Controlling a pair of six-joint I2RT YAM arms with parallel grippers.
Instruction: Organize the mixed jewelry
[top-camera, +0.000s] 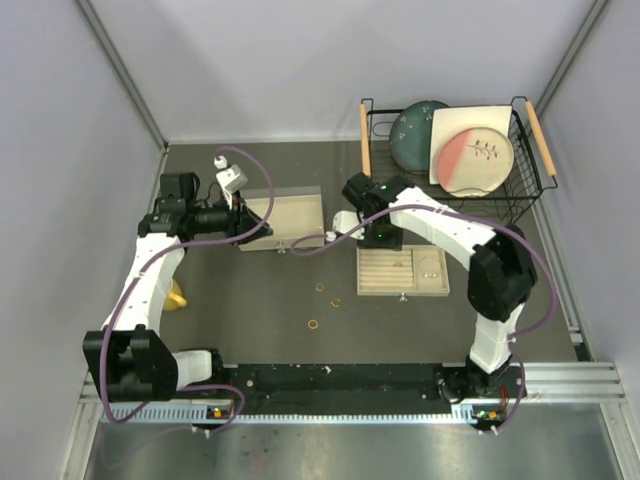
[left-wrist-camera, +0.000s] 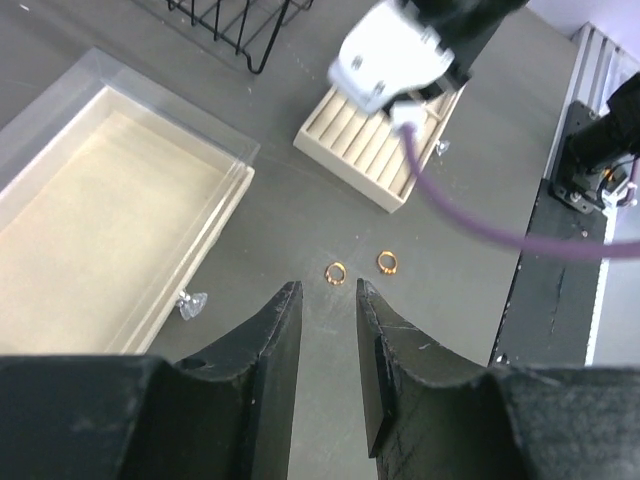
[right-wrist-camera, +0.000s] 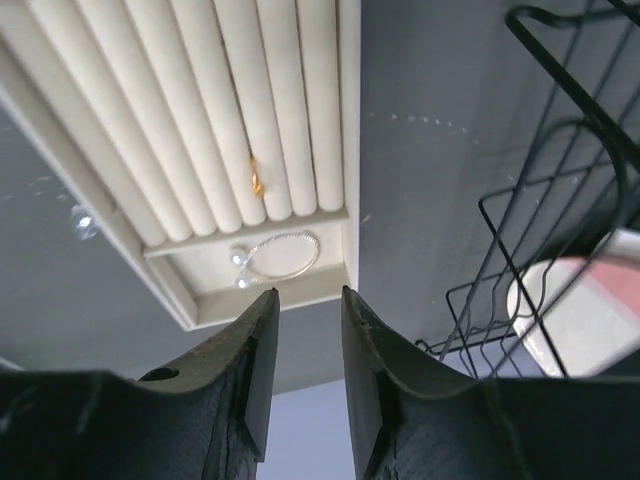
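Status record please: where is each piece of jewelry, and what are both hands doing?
loose rings: three on the table, left of the tray
slotted ring: gold, set between two tray rolls
bracelet: silver, in the tray's end compartment
left hand: open, empty, above the table near two loose rings
right hand: open, empty, over the tray

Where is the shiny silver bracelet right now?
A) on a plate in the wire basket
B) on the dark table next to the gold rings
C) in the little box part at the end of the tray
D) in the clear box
C: the silver bracelet lies in the small end compartment of the tray, just past the padded rolls.
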